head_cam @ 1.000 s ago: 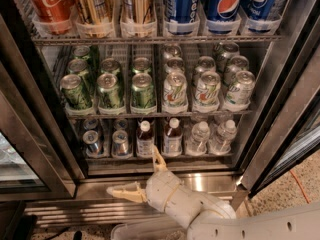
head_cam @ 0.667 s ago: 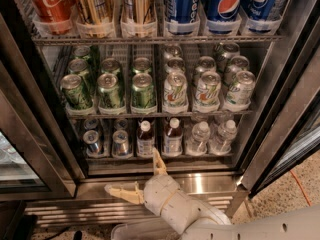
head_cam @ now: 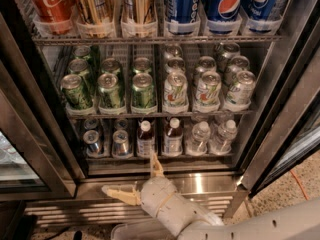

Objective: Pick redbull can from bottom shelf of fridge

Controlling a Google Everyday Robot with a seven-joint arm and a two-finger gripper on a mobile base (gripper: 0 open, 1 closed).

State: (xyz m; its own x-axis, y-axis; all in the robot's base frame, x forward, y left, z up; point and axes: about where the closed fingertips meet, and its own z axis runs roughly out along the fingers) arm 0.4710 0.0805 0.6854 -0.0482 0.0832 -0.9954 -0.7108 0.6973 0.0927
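The fridge (head_cam: 45, 134) stands open in front of me. On its bottom shelf (head_cam: 160, 158) two slim silver redbull cans (head_cam: 92, 142) (head_cam: 121, 143) stand at the front left, with more behind them. My gripper (head_cam: 130, 173) hangs just below and in front of the shelf's edge, right of the cans. It is open and empty. One finger (head_cam: 156, 165) points up toward the shelf and the other (head_cam: 119, 193) points left.
Brown bottles with white caps (head_cam: 145, 139) and clear water bottles (head_cam: 200, 136) fill the rest of the bottom shelf. Green cans (head_cam: 111, 90) and white-green cans (head_cam: 207, 89) stand on the rack above. The steel sill (head_cam: 210, 184) and door frame (head_cam: 275, 129) border the opening.
The gripper has shifted slightly left and down below the bottom shelf, still open. It has turned a little, and the forearm behind it has shifted slightly.
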